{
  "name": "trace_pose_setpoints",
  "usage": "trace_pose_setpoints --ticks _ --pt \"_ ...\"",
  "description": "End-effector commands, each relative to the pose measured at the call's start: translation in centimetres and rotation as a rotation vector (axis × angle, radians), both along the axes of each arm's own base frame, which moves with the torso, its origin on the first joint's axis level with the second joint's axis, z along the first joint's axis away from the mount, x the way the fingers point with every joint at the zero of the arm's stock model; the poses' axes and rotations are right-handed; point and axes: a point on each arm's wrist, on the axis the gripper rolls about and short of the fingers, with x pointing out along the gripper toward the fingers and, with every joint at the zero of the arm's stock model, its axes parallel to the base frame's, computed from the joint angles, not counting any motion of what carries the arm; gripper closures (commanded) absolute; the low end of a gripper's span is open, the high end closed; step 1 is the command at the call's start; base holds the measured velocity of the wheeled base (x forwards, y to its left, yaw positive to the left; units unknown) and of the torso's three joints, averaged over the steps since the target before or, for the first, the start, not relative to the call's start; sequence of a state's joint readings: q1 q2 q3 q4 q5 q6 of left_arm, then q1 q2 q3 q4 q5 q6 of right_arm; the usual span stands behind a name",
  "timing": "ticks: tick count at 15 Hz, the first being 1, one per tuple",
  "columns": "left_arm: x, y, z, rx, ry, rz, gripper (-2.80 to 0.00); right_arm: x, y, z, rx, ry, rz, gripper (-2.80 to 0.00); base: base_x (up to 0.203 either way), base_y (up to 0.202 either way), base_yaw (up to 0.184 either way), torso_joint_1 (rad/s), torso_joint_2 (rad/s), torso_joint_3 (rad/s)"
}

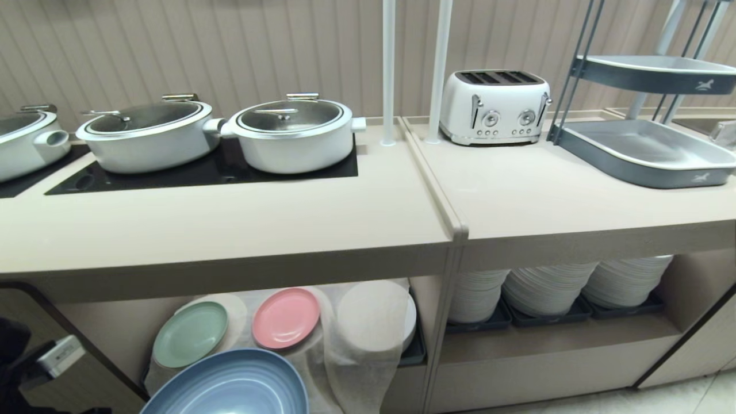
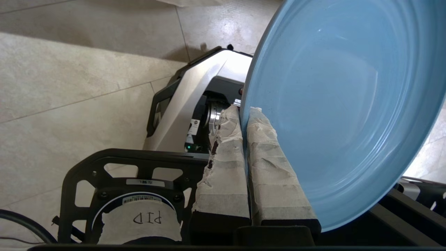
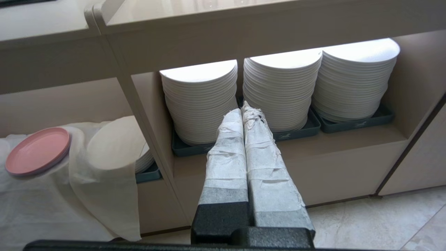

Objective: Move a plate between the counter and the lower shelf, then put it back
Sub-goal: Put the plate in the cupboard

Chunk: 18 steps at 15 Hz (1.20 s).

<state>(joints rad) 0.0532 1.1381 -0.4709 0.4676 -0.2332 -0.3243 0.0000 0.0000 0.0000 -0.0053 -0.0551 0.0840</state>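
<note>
Fingers of the left gripper [image 2: 244,115] pinch the rim of the round light-blue matte plate [image 2: 334,104], held low before the lower shelf [image 1: 103,322] — clear of the beige desk [image 1: 230,230]; right gripper [image 3: 243,111] fingers pressed together, idle.

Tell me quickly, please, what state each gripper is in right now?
Left gripper: shut on the rim of the blue plate.
Right gripper: shut, holding nothing, in front of the white plate stacks.

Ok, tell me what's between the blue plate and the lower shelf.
Nothing visible. The left hand holds the blue plate just in front of the lower shelf. The green plate and pink plate already lie on the cloth inside.
</note>
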Motion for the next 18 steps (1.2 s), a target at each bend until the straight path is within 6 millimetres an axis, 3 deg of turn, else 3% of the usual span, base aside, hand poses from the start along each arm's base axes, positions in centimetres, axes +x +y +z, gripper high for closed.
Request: trace_pose_setpoints --ticks 1,18 --pt "-0.01 -0.01 0.02 0.000 0.003 0.003 0.00 0.01 0.00 0.01 0.000 0.001 0.000 0.00 0.000 0.000 0.000 -0.228 0.50 0.265" --pt "-0.03 0.01 -0.06 -0.001 0.007 0.005 0.00 0.01 0.00 0.01 0.000 0.001 0.000 0.00 0.000 0.000 0.000 -0.228 0.52 0.290"
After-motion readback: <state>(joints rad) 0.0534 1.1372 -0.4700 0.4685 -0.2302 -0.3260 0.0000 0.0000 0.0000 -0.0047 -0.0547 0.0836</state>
